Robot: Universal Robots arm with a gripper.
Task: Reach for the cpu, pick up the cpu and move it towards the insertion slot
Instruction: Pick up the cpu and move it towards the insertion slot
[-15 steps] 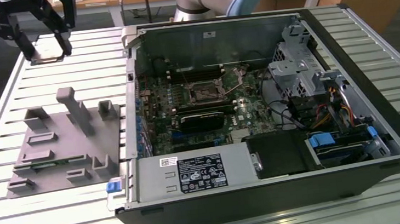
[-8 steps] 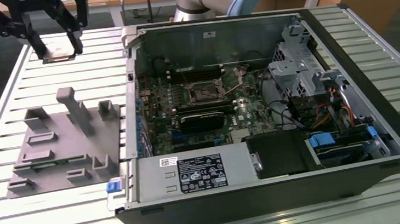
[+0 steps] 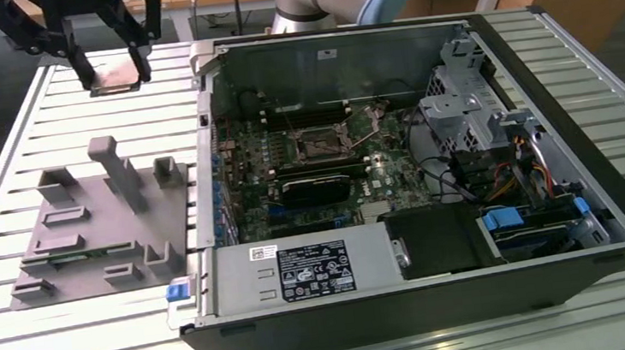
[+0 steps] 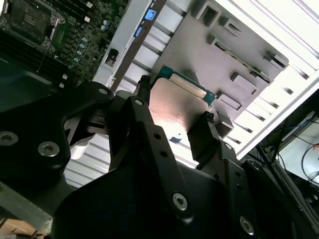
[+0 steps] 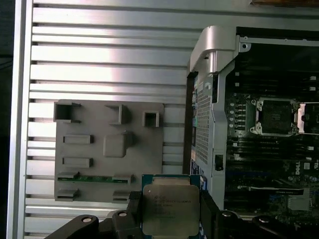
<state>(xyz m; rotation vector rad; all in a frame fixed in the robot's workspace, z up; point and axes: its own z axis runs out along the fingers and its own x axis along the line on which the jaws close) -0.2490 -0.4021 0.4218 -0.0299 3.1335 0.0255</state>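
The gripper point(image 3: 116, 72) hangs high above the slatted metal surface point(image 3: 98, 333), off toward the exterior view's left, up over the far end of the grey fixture plate point(image 3: 93, 222) and clear of it. Its two black fingers point(image 3: 83, 70) are closed on the cpu point(image 3: 117, 73), one finger on each of two opposite edges, so the chip sits flat between them and off the surface.

In the first wrist view the cpu point(image 5: 170, 209) shows its silvery-white metal top inside a thin teal-green rim, with the dark fingers point(image 5: 133, 211) pressed against either side. In the second wrist view the cpu point(image 4: 175, 112) glints pinkish, and its green edge with a strip of gold-coloured contacts sticks out past the fingers point(image 4: 207, 137).

The open computer case point(image 3: 554, 57) lies on its side on the surface, just beside the fixture plate, with the green motherboard point(image 3: 252, 198) facing up. The insertion slot point(image 3: 318, 143) is a dark square socket with a shiny frame, set in the upper middle of the board, just above a black rectangular card point(image 3: 314, 189). The held cpu is well apart from it, still outside the case wall. In the first wrist view the insertion slot point(image 5: 275, 116) appears beyond the case's silver corner bracket point(image 5: 212, 47).

The fixture plate carries several raised grey blocks point(image 3: 117, 172). A grey power supply point(image 3: 299, 273) fills the near corner of the case.
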